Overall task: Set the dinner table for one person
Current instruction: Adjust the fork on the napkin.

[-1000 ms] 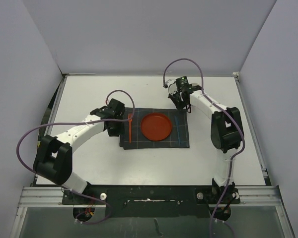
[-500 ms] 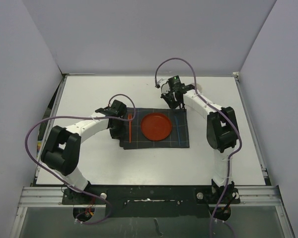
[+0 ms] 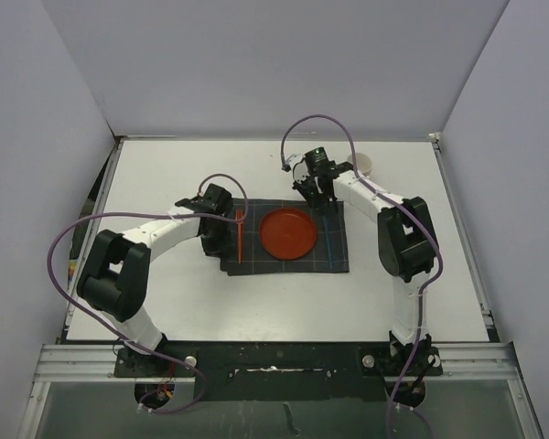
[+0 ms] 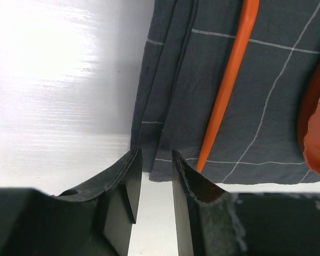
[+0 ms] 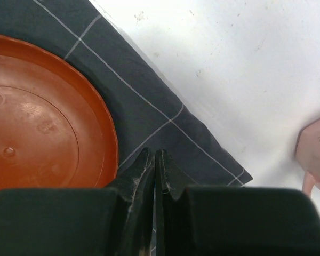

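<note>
The white table (image 3: 165,302) under both arms bears a mat (image 3: 334,258) with plate (image 3: 287,233) and fork (image 3: 240,240); a pale cup (image 3: 364,164) sits off it, probably unplaced; left jaws stand slightly apart and empty, right jaws pressed together.

One plate (image 3: 288,233), one fork (image 3: 240,240), one mat (image 3: 334,258), one cup (image 3: 361,164)

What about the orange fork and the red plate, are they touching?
Apart. The left wrist view shows a strip of dark cloth lying bare between the fork and the plate; the top view shows the same gap.
</note>
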Controlling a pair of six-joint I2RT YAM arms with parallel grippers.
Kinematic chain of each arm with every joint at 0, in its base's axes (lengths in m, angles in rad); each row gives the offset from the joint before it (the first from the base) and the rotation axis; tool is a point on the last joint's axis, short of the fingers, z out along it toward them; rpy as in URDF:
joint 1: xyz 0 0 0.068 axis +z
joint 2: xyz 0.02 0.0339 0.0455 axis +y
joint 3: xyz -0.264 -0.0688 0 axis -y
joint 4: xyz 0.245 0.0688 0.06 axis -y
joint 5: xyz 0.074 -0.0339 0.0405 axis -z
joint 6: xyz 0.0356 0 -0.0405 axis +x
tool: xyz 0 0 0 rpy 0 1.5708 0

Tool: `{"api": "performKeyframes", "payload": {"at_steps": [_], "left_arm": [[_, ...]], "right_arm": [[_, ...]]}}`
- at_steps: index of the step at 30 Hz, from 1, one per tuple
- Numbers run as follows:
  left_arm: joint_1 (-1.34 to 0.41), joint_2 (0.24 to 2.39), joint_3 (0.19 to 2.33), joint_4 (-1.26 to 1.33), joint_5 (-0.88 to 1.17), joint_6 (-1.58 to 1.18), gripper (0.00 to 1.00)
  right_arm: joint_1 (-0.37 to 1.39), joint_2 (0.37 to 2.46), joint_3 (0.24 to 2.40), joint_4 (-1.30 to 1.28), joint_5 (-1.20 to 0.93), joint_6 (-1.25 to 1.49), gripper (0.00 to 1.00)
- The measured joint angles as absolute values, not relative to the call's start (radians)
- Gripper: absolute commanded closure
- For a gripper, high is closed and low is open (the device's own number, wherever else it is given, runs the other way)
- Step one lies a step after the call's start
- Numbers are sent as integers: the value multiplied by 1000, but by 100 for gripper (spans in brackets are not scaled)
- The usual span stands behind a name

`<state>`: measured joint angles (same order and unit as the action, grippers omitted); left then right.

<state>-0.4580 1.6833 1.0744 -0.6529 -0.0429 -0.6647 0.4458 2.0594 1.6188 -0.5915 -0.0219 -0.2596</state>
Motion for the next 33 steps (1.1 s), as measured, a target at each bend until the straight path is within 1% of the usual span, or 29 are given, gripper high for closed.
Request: {"api": "performKeyframes", "payload": {"at_steps": [10,33], "left_arm": [[-437,1726,1086,-652,-33,-664,73],[-437,1749,1110,-635,-1,-664,74]], "right_arm": [[446,2109,1600,-577,-23,-260,100],[446,2109,1572,-575,-31,-259,100]]}}
